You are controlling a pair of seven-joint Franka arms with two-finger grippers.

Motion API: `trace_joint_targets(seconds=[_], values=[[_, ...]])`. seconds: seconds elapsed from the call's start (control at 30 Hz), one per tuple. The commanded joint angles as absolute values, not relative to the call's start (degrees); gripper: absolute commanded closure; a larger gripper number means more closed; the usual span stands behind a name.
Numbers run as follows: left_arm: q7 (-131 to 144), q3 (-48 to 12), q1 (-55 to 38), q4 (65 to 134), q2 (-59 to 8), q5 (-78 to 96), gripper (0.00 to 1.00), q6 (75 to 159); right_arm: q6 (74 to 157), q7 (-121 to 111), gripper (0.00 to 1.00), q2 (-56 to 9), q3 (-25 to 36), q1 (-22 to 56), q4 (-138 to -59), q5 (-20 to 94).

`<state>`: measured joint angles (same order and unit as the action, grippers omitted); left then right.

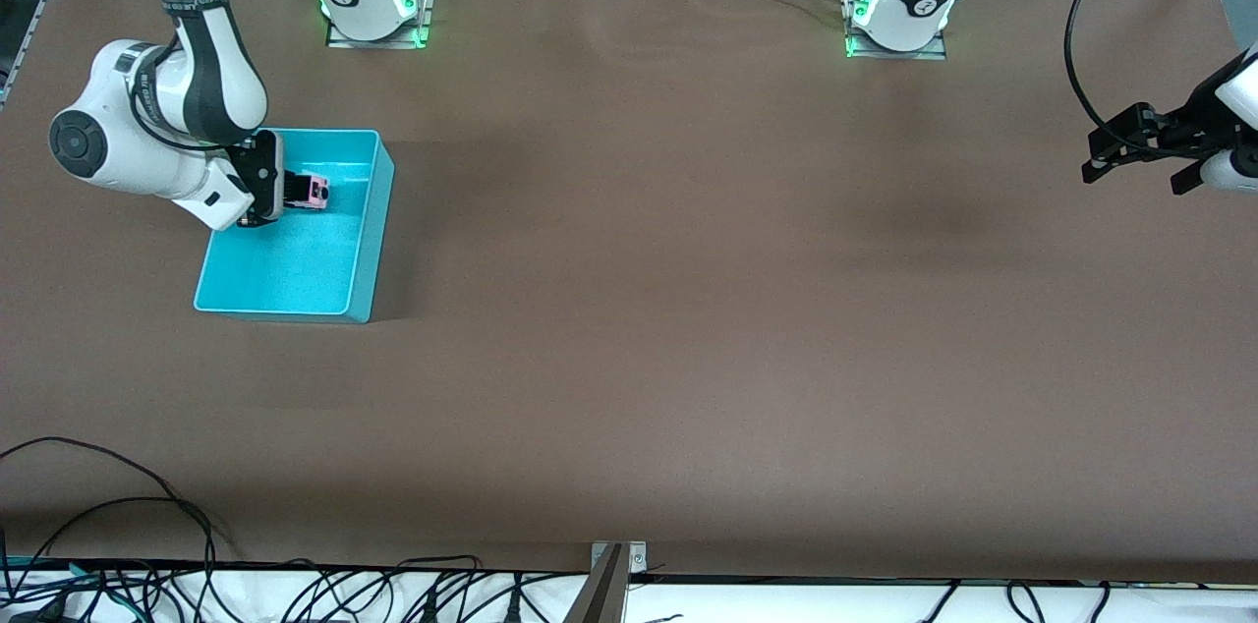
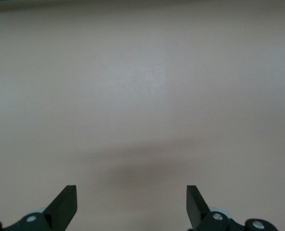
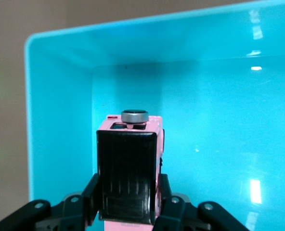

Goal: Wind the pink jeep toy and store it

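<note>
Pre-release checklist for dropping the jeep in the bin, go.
1. Right claw shut on the jeep: ok, fingers clamp both its sides.
2. Jeep over the bin, inside its rim: ok in the front and right wrist views.
3. Bin floor under the jeep free of other things: ok, only bare turquoise shows.
4. Jeep low enough to let go: cannot tell, the gap to the floor is not visible.
5. Jeep wound: cannot tell, nothing in the pictures shows it.
6. Left claw out of the way: ok, open and waiting over bare table at the left arm's end.
</note>
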<state>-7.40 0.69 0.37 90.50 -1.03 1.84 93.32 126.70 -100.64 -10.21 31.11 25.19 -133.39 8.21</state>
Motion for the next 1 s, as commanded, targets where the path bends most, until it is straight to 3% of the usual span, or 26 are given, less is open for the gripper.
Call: trace_joint_targets(seconds=[0.0,0.43,0.63,0.7,0.73,0.77,0.97], values=[[-6.9,0.6,0.4,88.6,-1.9,2.3,0.0,92.7,131.6,-101.3,0.63,-10.6,31.3,25.8,-135.9,9.1],[-7.1,0.8,0.7,88.6,-2.3,2.4,0.0,92.7,137.2,-100.9,0.58,-12.7,29.3,26.0,-137.5,10.5],[-6.9,0.8,0.8,88.6,-2.4,2.4,0.0,92.7,137.2,-100.9,0.4,-12.9,28.7,26.0,-137.5,10.7],[-6.9,0.8,0.6,88.6,-2.4,2.3,0.0,92.7,137.2,-100.9,0.27,-12.9,28.7,26.0,-137.5,10.8],[-6.9,0.8,0.6,88.6,-2.4,2.4,0.0,92.7,137.2,-100.9,0.1,-12.9,28.7,26.0,-137.5,10.8],[-6.9,0.8,0.6,88.6,-2.6,2.4,0.0,92.8,137.2,-100.9,0.0,-12.9,28.7,26.0,-137.5,10.8],[-7.1,0.8,0.7,85.4,-4.9,2.3,0.0,92.9,136.6,-100.9,0.0,-12.7,28.8,26.0,-137.2,10.8]])
